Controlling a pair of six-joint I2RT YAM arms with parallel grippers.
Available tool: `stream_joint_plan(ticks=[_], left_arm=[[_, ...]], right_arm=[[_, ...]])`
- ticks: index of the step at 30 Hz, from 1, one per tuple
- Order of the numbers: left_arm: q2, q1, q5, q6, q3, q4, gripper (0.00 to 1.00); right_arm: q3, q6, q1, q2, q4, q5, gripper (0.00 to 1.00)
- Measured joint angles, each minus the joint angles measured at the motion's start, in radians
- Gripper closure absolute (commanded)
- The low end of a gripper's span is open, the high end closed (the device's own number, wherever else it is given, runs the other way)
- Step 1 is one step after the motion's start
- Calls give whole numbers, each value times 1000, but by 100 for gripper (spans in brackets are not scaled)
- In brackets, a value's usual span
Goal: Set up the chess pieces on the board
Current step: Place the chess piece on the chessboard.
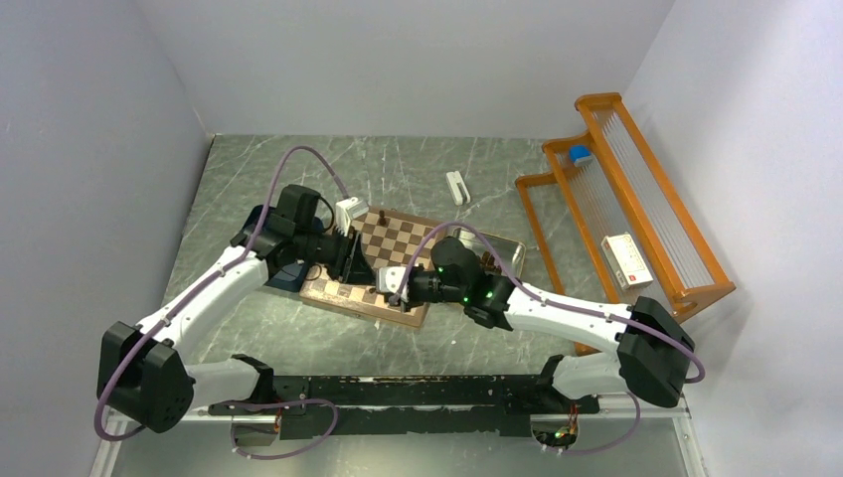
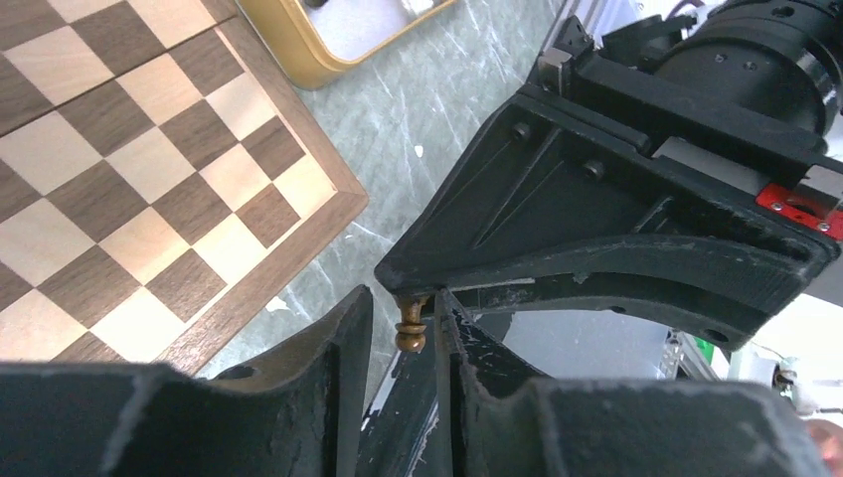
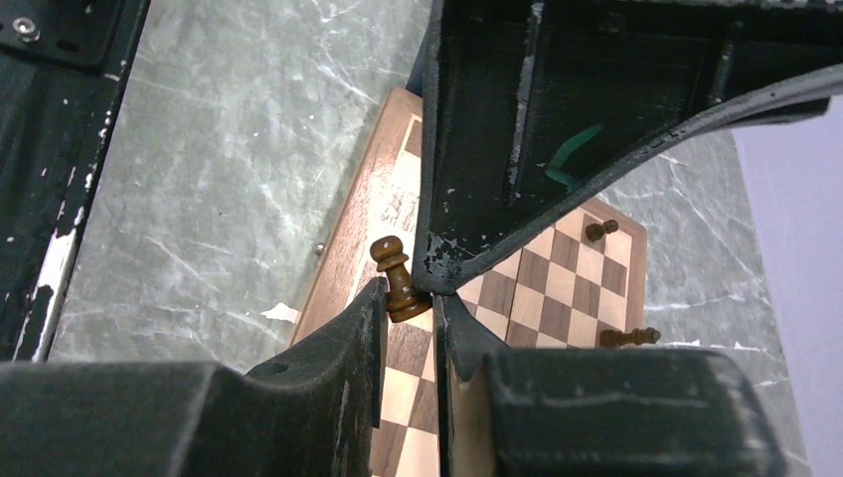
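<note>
Meeting tip to tip above the near left part of the board (image 1: 398, 241), the two grippers share one dark brown pawn (image 3: 395, 273), which is held clear of the squares. The right gripper (image 3: 410, 301) has its fingers pressed together on the pawn's base, so the piece leans with its round head pointing away from that wrist. The left gripper (image 2: 406, 326) straddles the head from the opposite side. Its fingers stand a little apart, with a sliver of space on each side of the pawn, so they do not touch it. Of the other chess pieces, an upright piece (image 3: 601, 231) stands on the board near its far left corner, and a second piece (image 3: 628, 338) also stands upright by the reddish border. A yellow-rimmed tray (image 2: 298, 50) sits on the grey marbled table (image 1: 249, 179) just right of the board, and an orange rack (image 1: 601, 102) stands farther right, along the right wall
</note>
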Motion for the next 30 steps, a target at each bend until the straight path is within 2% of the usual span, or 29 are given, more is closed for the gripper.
stream_joint_plan(ticks=[7, 14, 30], left_arm=[[-39, 0, -80, -10, 14, 5, 59], [-97, 0, -125, -69, 14, 78, 53], [-111, 0, -187, -121, 1, 131, 49]], right_arm=[[-16, 91, -16, 0, 82, 30, 100], [-26, 174, -23, 0, 149, 53, 100], [-44, 299, -35, -2, 254, 126, 100]])
